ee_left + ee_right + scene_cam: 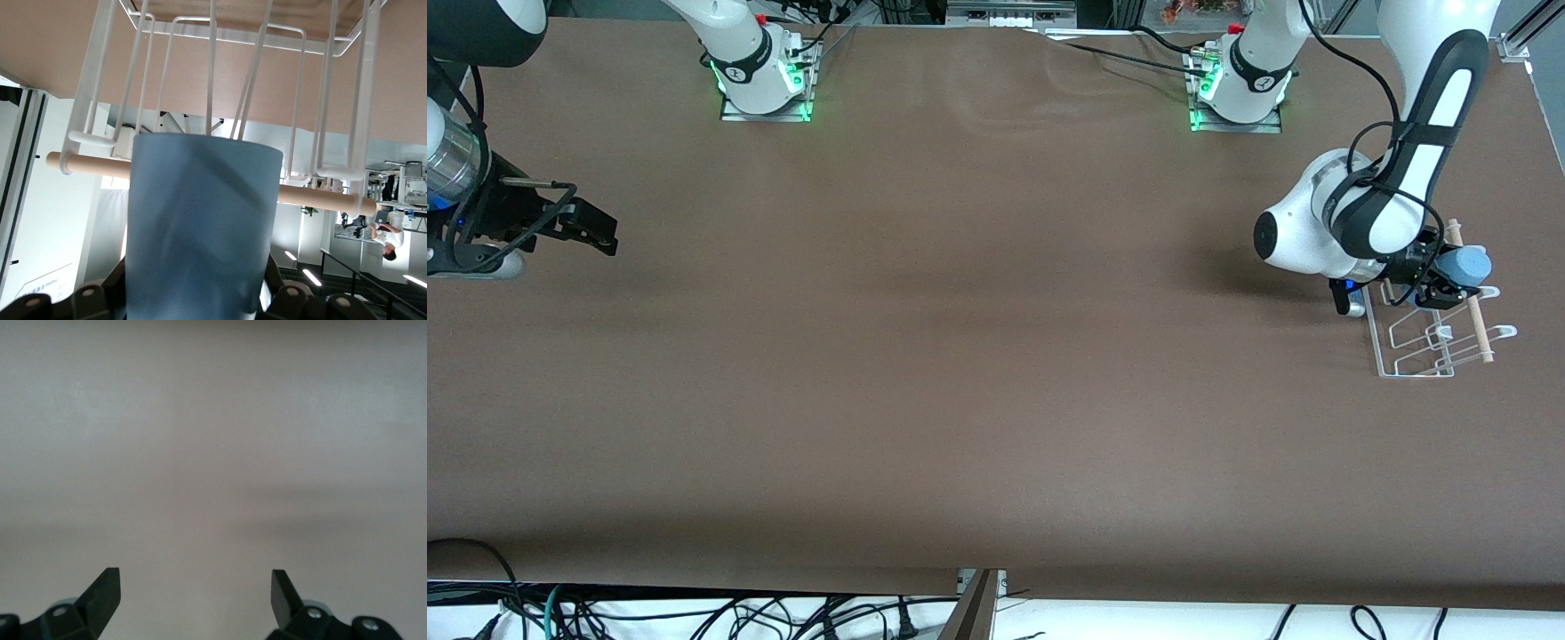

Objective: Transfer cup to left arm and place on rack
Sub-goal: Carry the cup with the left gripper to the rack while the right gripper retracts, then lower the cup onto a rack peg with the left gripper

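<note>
My left gripper (1448,286) is shut on the light-blue cup (1469,264) and holds it upside down over the rack (1405,354) at the left arm's end of the table. In the left wrist view the cup (200,227) fills the space between my left gripper's (198,297) black fingers, and its rim is close against the rack's white wire loops (212,80) and wooden dowel (87,165). I cannot tell whether the cup touches them. My right gripper (600,233) is open and empty over bare table at the right arm's end, waiting; its fingertips (107,590) stand wide apart.
The brown table (978,356) stretches between the two arms. The arm bases (765,80) stand along the edge farthest from the front camera. Cables (694,613) hang below the edge nearest that camera. The rack stands near the table's end edge.
</note>
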`<state>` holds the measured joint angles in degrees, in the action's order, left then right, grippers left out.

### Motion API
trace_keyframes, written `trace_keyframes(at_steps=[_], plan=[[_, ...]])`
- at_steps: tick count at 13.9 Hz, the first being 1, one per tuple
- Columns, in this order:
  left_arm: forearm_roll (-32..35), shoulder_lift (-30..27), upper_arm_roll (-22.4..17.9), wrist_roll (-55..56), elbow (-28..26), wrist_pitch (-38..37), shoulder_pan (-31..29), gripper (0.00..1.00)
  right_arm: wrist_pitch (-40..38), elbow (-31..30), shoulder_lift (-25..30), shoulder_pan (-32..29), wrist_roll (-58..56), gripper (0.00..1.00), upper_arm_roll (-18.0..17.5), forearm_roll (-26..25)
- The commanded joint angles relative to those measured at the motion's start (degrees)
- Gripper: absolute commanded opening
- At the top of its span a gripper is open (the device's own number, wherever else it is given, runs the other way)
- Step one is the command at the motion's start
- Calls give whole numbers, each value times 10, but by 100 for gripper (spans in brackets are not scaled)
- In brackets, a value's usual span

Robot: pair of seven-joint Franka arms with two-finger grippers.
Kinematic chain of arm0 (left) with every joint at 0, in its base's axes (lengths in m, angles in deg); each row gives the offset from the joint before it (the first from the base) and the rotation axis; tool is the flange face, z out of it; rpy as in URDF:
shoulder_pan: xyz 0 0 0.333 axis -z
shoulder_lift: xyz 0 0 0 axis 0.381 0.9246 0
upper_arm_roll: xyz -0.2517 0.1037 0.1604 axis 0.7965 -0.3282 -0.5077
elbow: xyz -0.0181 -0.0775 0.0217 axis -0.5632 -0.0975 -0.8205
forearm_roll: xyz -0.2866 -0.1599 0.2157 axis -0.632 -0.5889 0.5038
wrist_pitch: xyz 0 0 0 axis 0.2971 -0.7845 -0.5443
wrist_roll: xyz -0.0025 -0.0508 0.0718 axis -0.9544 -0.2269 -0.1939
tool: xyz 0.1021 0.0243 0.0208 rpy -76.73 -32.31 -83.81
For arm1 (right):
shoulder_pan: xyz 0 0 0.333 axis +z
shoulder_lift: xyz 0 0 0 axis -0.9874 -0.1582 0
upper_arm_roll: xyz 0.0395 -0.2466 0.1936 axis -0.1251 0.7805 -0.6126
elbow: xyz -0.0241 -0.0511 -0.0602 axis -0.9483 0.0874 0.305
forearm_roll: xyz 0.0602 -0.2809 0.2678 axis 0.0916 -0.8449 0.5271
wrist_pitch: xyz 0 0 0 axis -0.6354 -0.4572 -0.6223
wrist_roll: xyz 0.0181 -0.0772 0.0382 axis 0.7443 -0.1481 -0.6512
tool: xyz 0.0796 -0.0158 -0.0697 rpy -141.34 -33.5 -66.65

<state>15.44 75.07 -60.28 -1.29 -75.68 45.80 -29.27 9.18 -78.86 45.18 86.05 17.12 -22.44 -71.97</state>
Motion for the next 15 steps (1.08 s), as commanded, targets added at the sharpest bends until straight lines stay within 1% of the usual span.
trace_keyframes(at_steps=[1,5,7,10,12,15], plan=[[27,-14,5,17,-16,17,-18,8,-10,20,-9,-9,-4,100,-3,12],[29,-4,4,27,-16,29,-20,9,-10,20,-11,-10,-4,100,-2,14],[57,9,5,38,-16,30,-21,10,-10,20,-12,-10,-4,100,-2,14],[66,29,4,62,-15,38,-31,11,-9,20,-12,-10,-5,100,-2,18],[93,38,4,63,-15,40,-32,12,-10,20,-12,-11,-5,100,-2,18],[94,51,5,64,-15,40,-38,12,-9,20,-12,-11,-4,100,-2,18]])
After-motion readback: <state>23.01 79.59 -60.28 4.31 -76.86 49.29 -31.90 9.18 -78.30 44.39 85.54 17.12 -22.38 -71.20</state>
